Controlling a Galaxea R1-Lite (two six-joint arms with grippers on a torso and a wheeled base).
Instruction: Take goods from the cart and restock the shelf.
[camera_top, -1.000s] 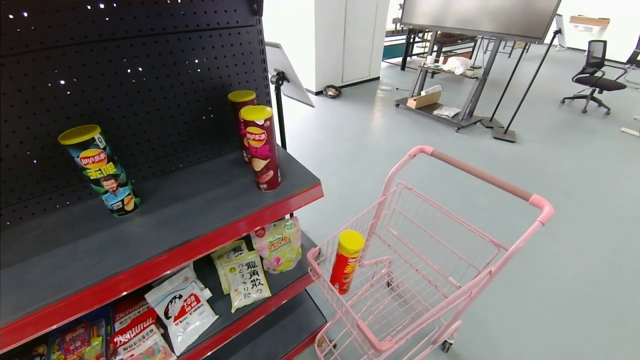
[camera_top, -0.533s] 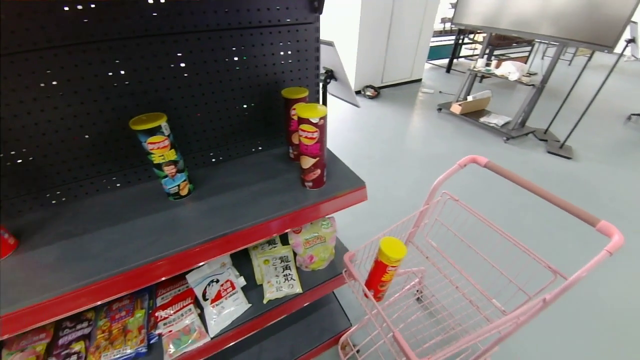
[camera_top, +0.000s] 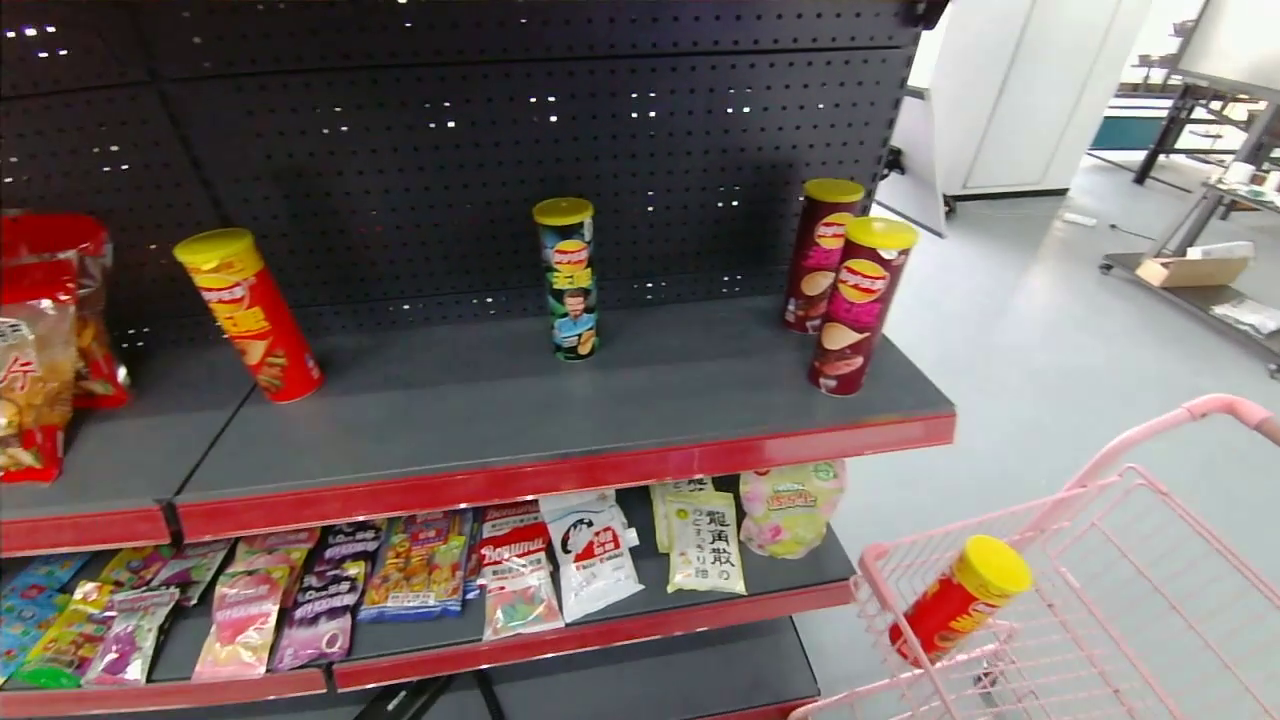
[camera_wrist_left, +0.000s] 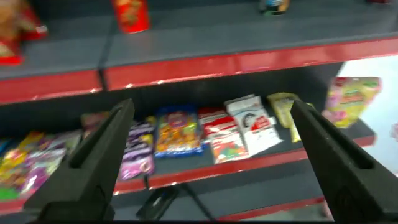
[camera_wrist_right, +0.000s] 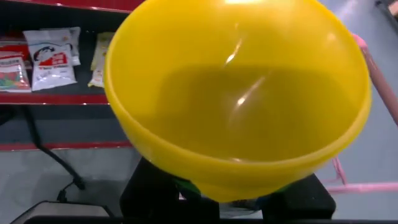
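Two flat black fingers (camera_wrist_left: 102, 152) of the left gripper (camera_wrist_left: 211, 107) stand wide apart, with nothing between them. Beyond their tips I see the shelf (camera_wrist_left: 236, 59), a dark matte board edged in glossy red. Below it lies a row of crinkled foil packets (camera_wrist_left: 242, 127), whose print is too blurred to make out. On the right gripper (camera_wrist_right: 227, 196), the fingers (camera_wrist_right: 146, 193) are clamped against both sides of a round canister (camera_wrist_right: 236, 99). Its smooth, shiny yellow plastic lid hides nearly all of the body; only a sliver of green shows beside the fingers. Well clear of both grippers, a pink wire cart (camera_top: 1150, 445) holds a red cylindrical tube (camera_top: 950, 610) with a yellow cap, lying tilted near the basket's corner. I note that the frame edge cuts the cart off.
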